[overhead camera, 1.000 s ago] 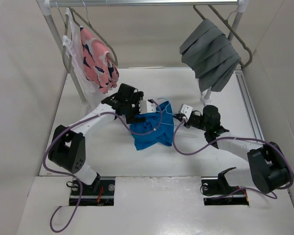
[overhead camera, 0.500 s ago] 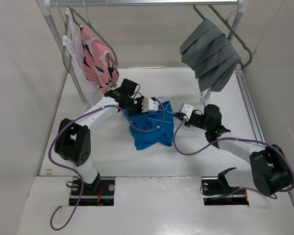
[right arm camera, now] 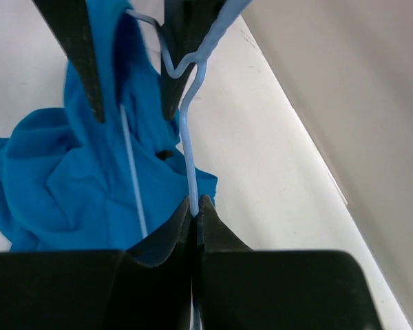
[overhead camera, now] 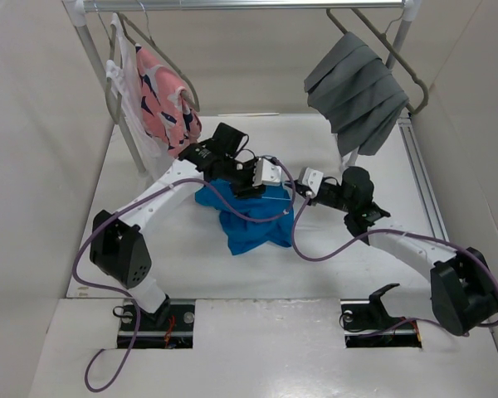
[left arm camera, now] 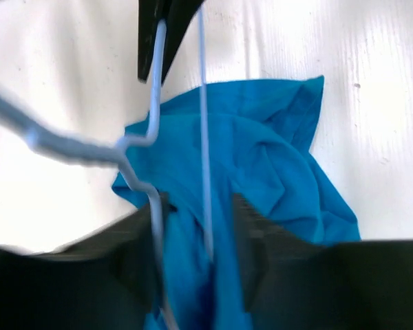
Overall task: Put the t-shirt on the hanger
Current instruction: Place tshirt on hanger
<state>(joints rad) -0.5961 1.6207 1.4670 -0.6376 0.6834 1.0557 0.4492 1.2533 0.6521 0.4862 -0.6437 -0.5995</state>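
Right gripper (right arm camera: 195, 214) is pinching fully closed on the hanger (right arm camera: 186, 130) wire below its hook. Left gripper (left arm camera: 193, 251) is opening its jaws around a bunch of the t-shirt (overhead camera: 253, 222). The rest of the cloth is draping onto mid-table (overhead camera: 166, 257) between both arms

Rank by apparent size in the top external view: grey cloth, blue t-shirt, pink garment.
1. grey cloth: largest, though it hangs higher, so nearer the camera.
2-3. t-shirt and pink garment: look alike. The t-shirt is crumpled and partly covered, so no ranking.
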